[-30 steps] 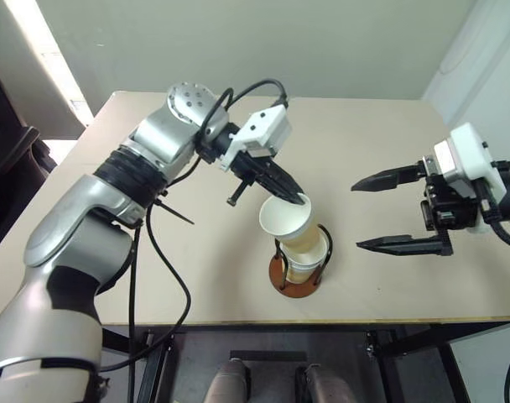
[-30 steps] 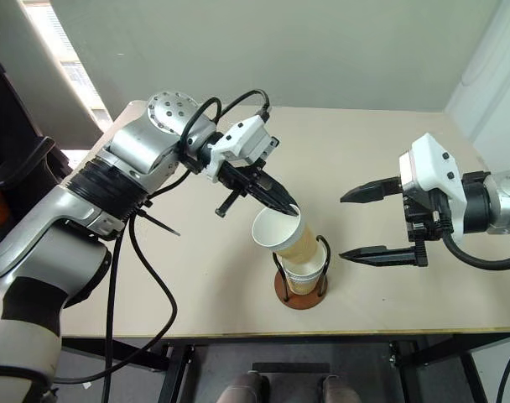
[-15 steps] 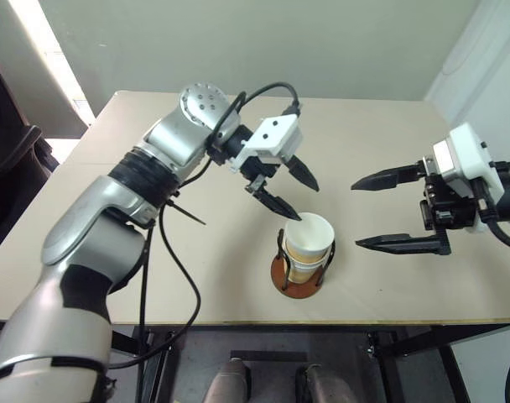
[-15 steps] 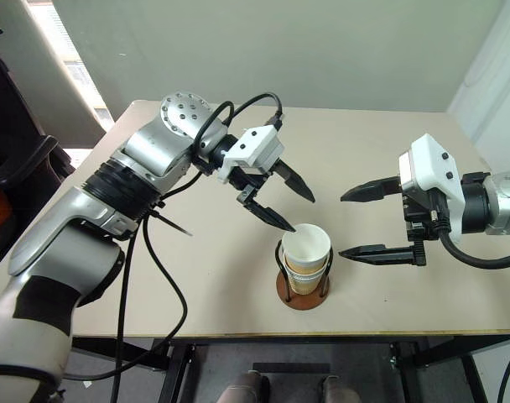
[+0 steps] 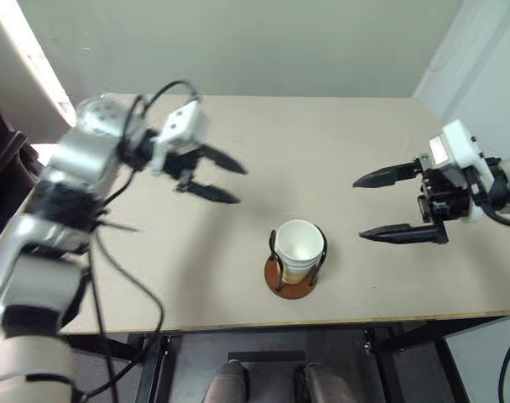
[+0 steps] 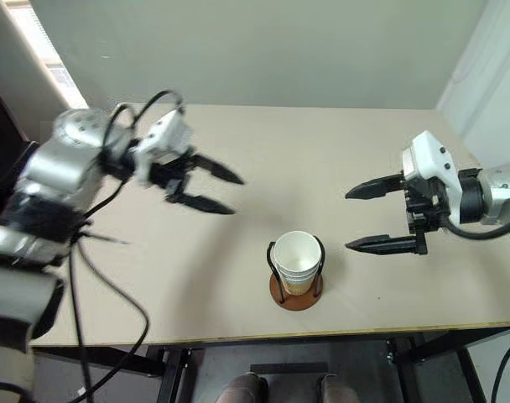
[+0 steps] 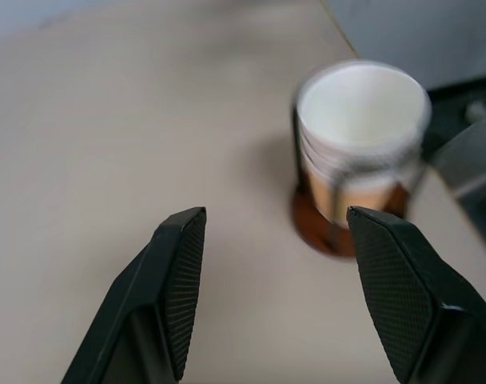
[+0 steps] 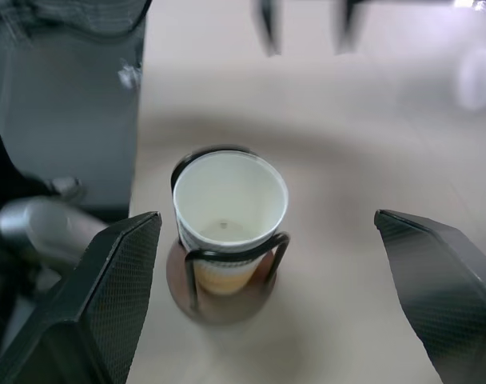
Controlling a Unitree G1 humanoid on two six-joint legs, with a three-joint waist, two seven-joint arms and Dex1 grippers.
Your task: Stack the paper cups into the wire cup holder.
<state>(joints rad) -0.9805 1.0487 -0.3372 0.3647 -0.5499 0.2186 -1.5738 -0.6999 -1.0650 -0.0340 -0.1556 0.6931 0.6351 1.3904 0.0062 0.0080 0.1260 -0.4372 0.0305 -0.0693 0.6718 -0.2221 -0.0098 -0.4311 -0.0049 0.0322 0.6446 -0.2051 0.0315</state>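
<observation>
Since 1 s ago: left gripper (image 5: 226, 183), then pinching the rim of a tilted cup over the holder, has let go and swung off to the robot's left; fingers now apart, empty. Tan-yellow tapered paper cups (image 5: 299, 248), white inside w/ rolled white rims, sit nested upright inside the wire cup holder (image 5: 290, 281) (reddish-brown disc base, thin black wire hoops), near the front edge of the pale beige matte tabletop (image 5: 339, 151). Stack's long axis vertical. From left gripper the stack lies at approx. 4 o'clock, well apart; from right gripper (image 5: 379, 206), at approx. 8 o'clock, nearer. Right gripper fingers wide apart, empty. No loose cup seen on tabletop; stacking looks complete.
</observation>
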